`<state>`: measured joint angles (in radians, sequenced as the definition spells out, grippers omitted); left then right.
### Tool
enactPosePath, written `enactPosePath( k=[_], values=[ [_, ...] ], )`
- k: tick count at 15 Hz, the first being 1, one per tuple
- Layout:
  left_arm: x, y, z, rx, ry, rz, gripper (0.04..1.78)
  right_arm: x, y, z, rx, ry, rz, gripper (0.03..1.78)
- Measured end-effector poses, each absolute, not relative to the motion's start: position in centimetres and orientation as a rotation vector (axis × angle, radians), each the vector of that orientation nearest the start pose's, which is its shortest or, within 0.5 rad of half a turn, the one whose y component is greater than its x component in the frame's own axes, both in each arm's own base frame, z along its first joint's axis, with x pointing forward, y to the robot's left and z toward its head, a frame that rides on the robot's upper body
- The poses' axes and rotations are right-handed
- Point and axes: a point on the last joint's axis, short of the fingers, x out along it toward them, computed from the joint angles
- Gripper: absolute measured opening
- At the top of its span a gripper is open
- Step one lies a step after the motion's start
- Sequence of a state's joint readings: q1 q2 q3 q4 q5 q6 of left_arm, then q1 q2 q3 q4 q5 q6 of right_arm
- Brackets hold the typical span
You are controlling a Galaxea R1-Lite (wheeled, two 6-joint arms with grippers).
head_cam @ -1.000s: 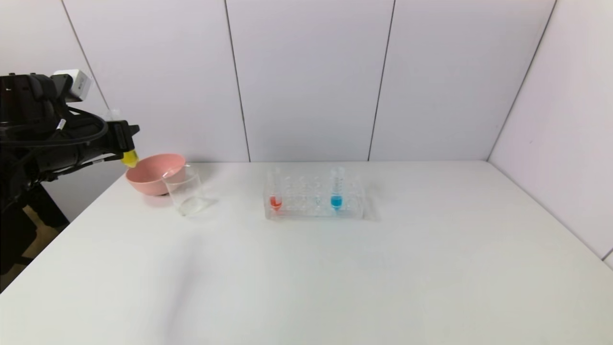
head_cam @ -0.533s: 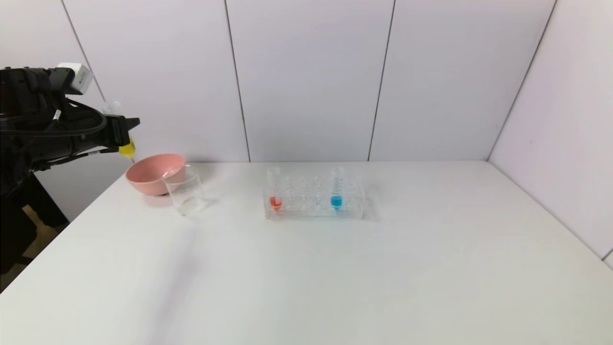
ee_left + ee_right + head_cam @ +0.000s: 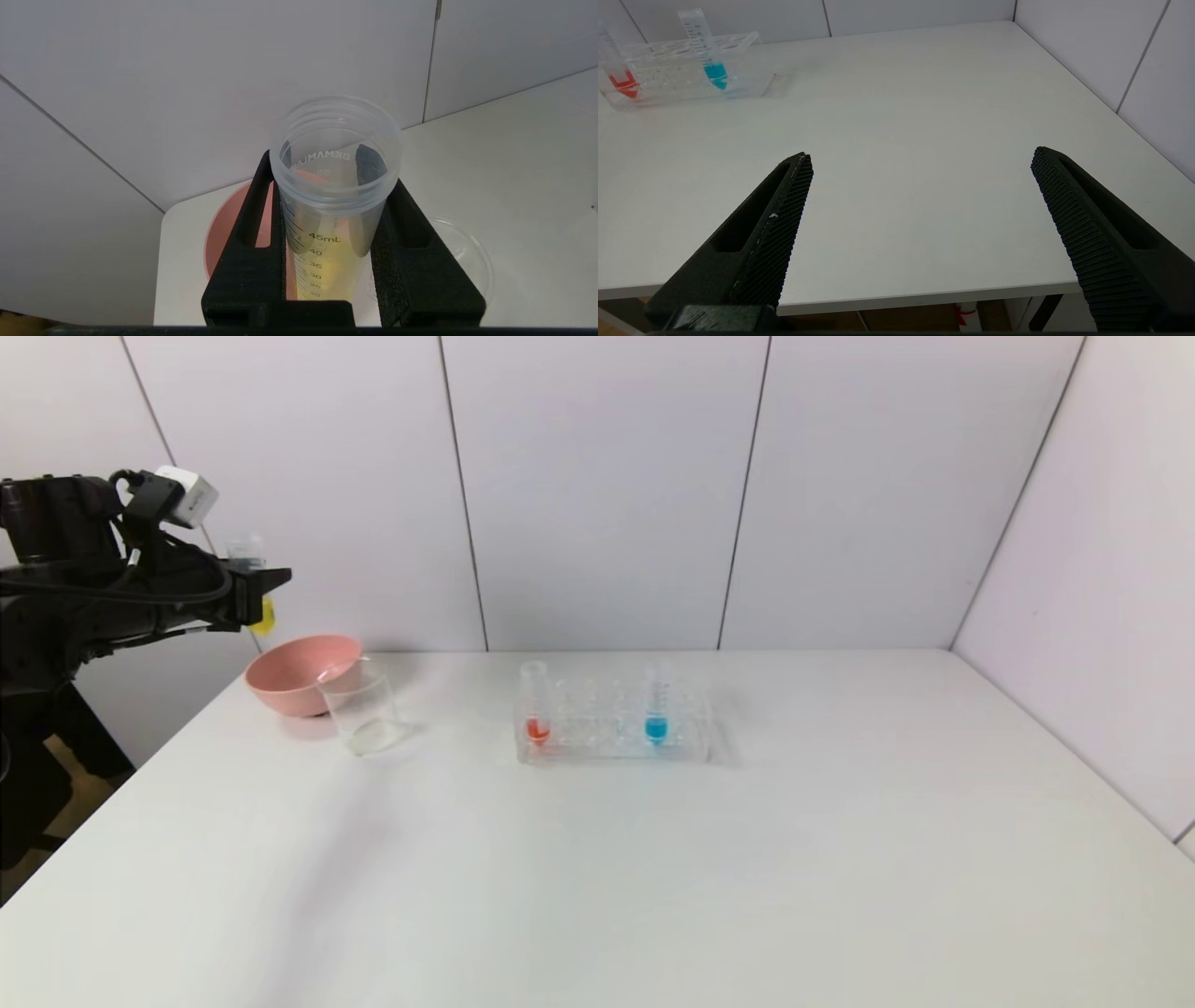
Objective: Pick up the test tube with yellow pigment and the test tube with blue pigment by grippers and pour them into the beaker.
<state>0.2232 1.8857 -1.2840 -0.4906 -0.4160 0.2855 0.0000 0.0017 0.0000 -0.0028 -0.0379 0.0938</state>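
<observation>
My left gripper (image 3: 264,590) is shut on the test tube with yellow pigment (image 3: 266,614) and holds it roughly upright in the air, above and just left of the pink bowl. In the left wrist view the fingers (image 3: 247,233) clamp the tube (image 3: 334,186) below its open rim. The empty clear beaker (image 3: 362,707) stands on the table right of the bowl, apart from the tube; it also shows in the left wrist view (image 3: 467,252). The test tube with blue pigment (image 3: 657,705) stands in the rack. My right gripper (image 3: 922,156) is open and empty over the table's front edge.
A pink bowl (image 3: 299,672) sits at the table's back left, touching the beaker. A clear many-holed rack (image 3: 611,723) in the middle also holds a red-liquid tube (image 3: 536,705). Walls close the back and right side.
My left gripper has stayed at about the same height with the yellow tube and shifted a little right; the tube's tip has moved away from the bowl's rim. Nothing else has moved.
</observation>
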Motion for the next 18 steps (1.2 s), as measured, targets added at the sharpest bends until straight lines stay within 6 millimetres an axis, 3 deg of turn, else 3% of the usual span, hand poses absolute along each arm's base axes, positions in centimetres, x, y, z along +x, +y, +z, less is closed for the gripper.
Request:
enactPosePath(
  k=[8, 16, 18],
  values=[
    [38.9, 10.4, 24.8, 0.663, 0.128, -0.391, 0.52, -2.3, -0.1, 7.6, 0.094, -0.003, -0.038, 1.71],
    [37.6, 10.9, 26.1, 0.926, 0.302, -0.668, 0.52, -2.3, -0.1, 7.6, 0.094, -0.003, -0.038, 1.71],
    [37.4, 11.0, 25.2, 0.963, 0.357, -0.742, 0.52, -2.3, -0.1, 7.6, 0.094, -0.003, -0.038, 1.71]
  ],
)
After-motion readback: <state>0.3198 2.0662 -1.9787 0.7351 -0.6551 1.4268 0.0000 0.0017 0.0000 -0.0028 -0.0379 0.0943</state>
